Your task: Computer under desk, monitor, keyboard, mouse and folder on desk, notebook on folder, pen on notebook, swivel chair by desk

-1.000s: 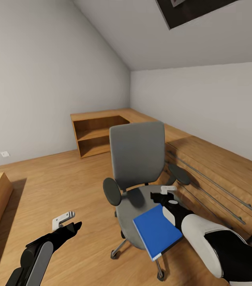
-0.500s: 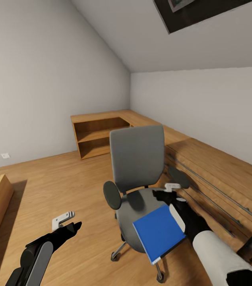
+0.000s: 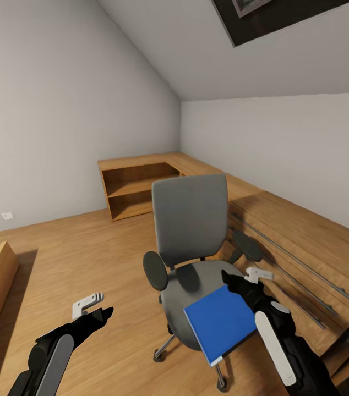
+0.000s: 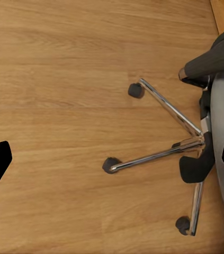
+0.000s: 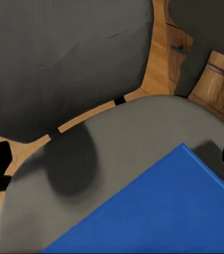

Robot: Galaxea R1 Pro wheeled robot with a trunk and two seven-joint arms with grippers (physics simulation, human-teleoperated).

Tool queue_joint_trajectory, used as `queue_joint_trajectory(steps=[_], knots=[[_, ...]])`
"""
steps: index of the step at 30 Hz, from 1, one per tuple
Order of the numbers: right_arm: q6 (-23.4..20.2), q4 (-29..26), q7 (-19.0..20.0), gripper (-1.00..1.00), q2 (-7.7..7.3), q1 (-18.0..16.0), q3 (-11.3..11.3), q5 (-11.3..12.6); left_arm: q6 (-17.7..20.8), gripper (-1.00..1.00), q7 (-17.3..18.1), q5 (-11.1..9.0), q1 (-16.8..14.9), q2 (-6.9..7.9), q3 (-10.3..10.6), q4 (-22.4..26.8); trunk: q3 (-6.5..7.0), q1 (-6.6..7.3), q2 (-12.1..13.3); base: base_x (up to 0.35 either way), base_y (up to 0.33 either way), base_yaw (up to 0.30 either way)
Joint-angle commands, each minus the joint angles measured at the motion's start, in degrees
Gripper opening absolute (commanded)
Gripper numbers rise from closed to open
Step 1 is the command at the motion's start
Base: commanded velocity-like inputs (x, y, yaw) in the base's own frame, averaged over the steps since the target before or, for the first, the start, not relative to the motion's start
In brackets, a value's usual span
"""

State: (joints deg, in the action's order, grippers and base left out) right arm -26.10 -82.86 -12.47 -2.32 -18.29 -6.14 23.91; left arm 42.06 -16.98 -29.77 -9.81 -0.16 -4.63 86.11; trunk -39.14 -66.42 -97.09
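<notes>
Head view: swivel chair (image 3: 191, 242) seen standing on wood floor (image 3: 86, 247), blue folder (image 3: 220, 323) lying on its seat, front corner overhanging the seat edge.
Right gripper (image 3: 239, 280): held just above folder's far edge; fingers spread wide, nothing held.
Left gripper (image 3: 94, 308): over bare floor, well apart from chair; fingers open, empty.
Left wrist view: chrome chair base (image 4: 188, 145) and casters shown, partly seen in head view too.
Right wrist view: folder (image 5: 164, 211) corner near seat middle, backrest behind.
Open room: floor left of chair; low wooden shelf (image 3: 136, 187) and long worktop (image 3: 306, 231) along walls.
</notes>
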Motion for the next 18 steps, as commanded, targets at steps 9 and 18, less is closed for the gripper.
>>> queue_joint_trajectory(steps=[9, 18], knots=[[0.85, -0.89, -0.88, 1.0, -0.12, 0.34, 0.8, 16.53, 0.21, 1.0, -0.42, -0.57, -0.04, -0.02, -0.03, -0.3, -0.06, 0.0, -0.03, -0.046, 0.042, 0.0], [0.96, 0.22, -0.73, 1.0, -0.18, 0.44, 6.23, 20.43, 0.21, 1.0, -0.42, -0.62, -0.04, -0.02, -0.03, -0.33, -0.06, 0.0, -0.03, -0.236, 0.217, -0.17]])
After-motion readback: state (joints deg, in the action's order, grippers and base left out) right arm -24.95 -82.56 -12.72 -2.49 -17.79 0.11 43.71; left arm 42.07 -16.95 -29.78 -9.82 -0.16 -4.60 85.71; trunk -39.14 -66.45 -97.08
